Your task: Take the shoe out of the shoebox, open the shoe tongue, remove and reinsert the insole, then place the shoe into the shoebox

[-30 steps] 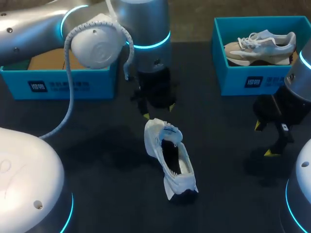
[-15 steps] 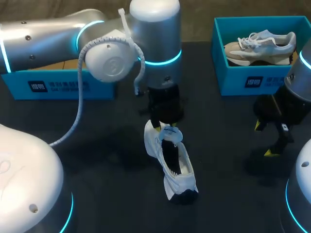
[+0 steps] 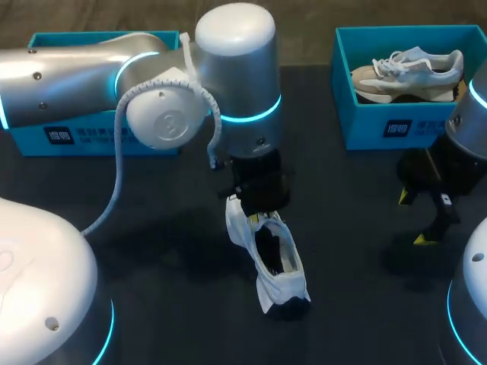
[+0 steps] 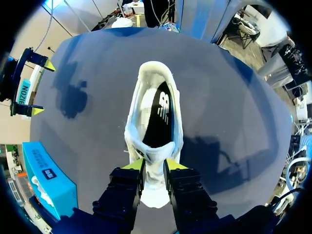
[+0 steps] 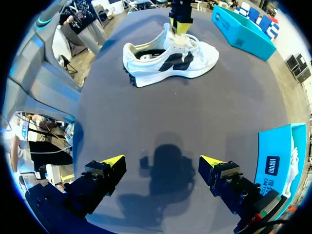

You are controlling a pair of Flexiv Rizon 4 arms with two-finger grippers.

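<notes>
A white shoe [image 3: 275, 266] with a dark insole lies on the dark table, its toe toward the far side. My left gripper [image 3: 256, 216] comes down over its laced end. In the left wrist view the white tongue [image 4: 154, 161] stands pinched between the two yellow-tipped fingers, so the left gripper [image 4: 153, 165] is shut on it. The shoe's dark opening [image 4: 158, 114] shows just ahead. My right gripper [image 3: 412, 218] hangs open over bare table at the right, well apart from the shoe [image 5: 168, 56]. Nothing is between the right gripper's [image 5: 161, 165] fingers.
A blue shoebox [image 3: 396, 125] at the back right holds another pale shoe [image 3: 411, 68]. A second blue shoebox [image 3: 76, 137] stands at the back left, mostly hidden behind my left arm. Bare table lies between the shoe and my right gripper.
My left gripper came down from behind the shoe onto its tongue and its fingers closed on it. The right arm stayed still.
</notes>
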